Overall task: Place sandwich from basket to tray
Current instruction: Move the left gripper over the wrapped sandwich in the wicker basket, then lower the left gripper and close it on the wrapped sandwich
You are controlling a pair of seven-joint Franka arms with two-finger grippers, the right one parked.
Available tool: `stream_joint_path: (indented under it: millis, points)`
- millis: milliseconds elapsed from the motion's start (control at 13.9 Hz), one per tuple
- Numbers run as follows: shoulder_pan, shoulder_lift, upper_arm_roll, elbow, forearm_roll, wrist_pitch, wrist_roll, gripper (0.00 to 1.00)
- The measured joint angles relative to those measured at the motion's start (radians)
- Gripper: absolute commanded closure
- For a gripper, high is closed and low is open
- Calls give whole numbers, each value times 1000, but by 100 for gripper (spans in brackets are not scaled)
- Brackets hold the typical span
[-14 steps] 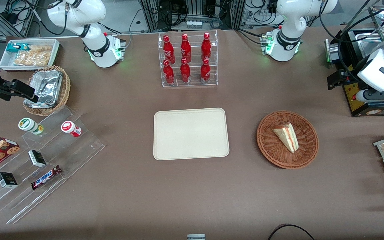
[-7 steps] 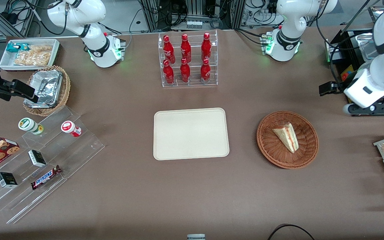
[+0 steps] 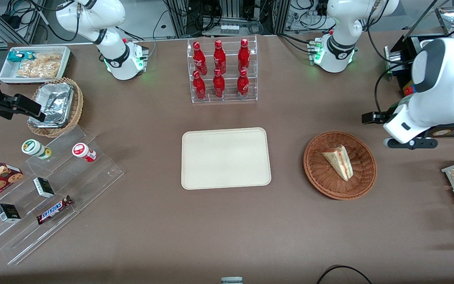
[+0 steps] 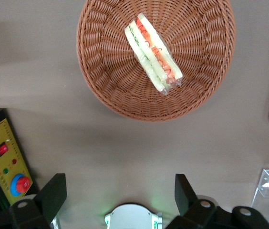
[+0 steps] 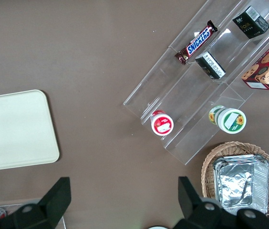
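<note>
Brown cloth covers the tabletop (image 3: 219, 221). Near its middle lies the tray (image 3: 226, 158), bare. Toward the working arm's end sits the basket (image 3: 340, 165), well apart from the tray. The sandwich (image 3: 339, 161) lies inside the basket, a pale wedge with red and green filling along one edge, wrapped in clear film. The claw (image 4: 118, 193) hangs above the tabletop just beside the basket, farther from the front camera than the basket. Its two dark fingers (image 4: 53, 193) stand wide apart and hold nothing. A rack of red bottles (image 3: 221, 70) stands farther from the front camera than the tray.
</note>
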Motion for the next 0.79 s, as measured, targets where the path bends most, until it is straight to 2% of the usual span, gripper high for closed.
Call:
stream_joint_path:
  millis: [288,504,791]
  points:
    - [-1,3,-2,-146,0,203,-31,0]
    - [-19,9,-6,-237,0,364,-172,0]
    - [-67,31,-12,-284,0,487,-426,0]
